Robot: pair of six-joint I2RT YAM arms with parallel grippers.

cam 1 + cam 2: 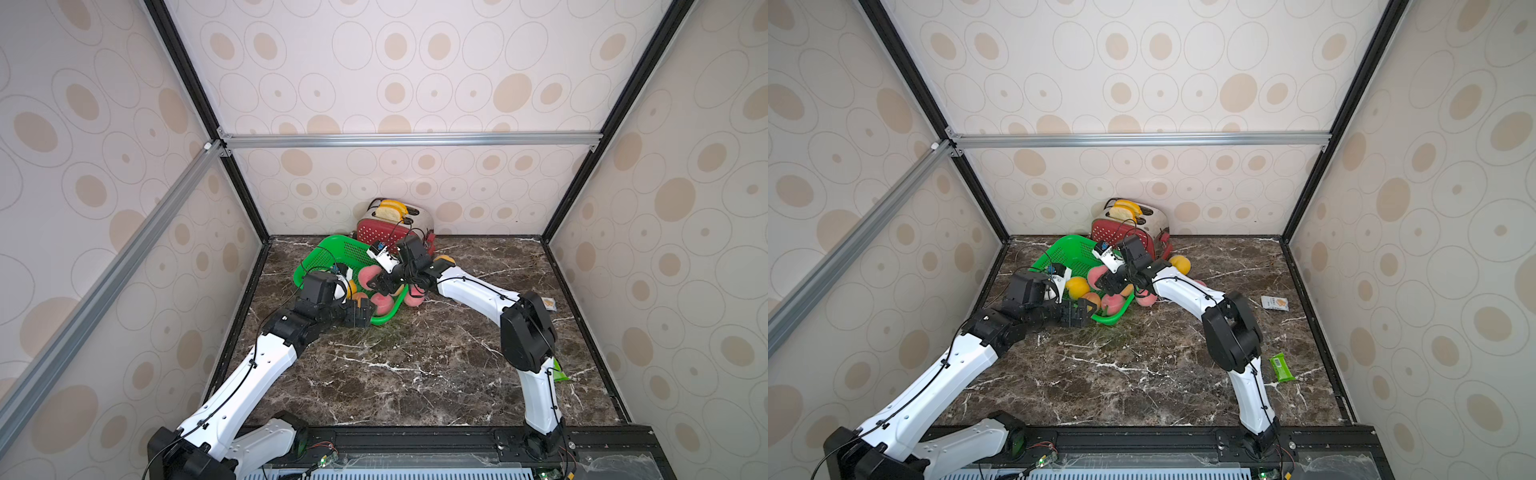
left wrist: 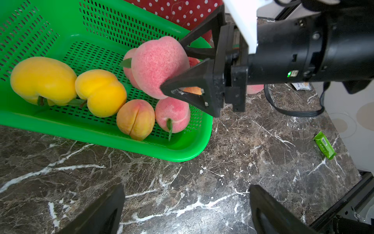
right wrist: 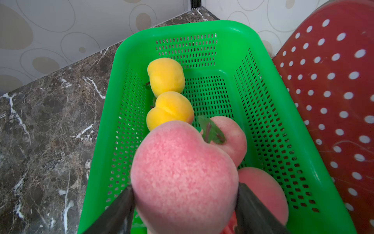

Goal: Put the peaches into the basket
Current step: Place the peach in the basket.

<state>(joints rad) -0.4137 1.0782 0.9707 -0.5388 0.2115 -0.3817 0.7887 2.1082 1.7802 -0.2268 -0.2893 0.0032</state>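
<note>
Held peach (image 3: 184, 174): pink, cleft end pointing away from my wrist, clamped across its width by my right pincer (image 3: 185, 190). It hangs clear above the basket (image 2: 101, 139) floor, inside the rim, at the end nearest my right arm.

Directly under and beside it: two pink peaches (image 2: 173, 115) and an orange one (image 2: 135, 119). Two yellow peaches (image 2: 43, 80) lie in a row farther along the basket's long axis, where the floor is bare beside them.

Relation that matters: the peach sits straight ahead of the pincer and the basket lies straight below. Judgement: opening the jaws here drops it onto the pink pair, and it may roll. A short reach along the long axis would find open mesh.

Left pincer (image 2: 186, 202): jaws spread wide, empty, over the desk (image 2: 242, 162) just outside the basket's near rim.

Outside the basket: a pink peach (image 1: 414, 300) by the basket's end and a yellow-orange peach (image 1: 1179, 264) near the toaster (image 3: 334, 101). My right arm is nearer both.
</note>
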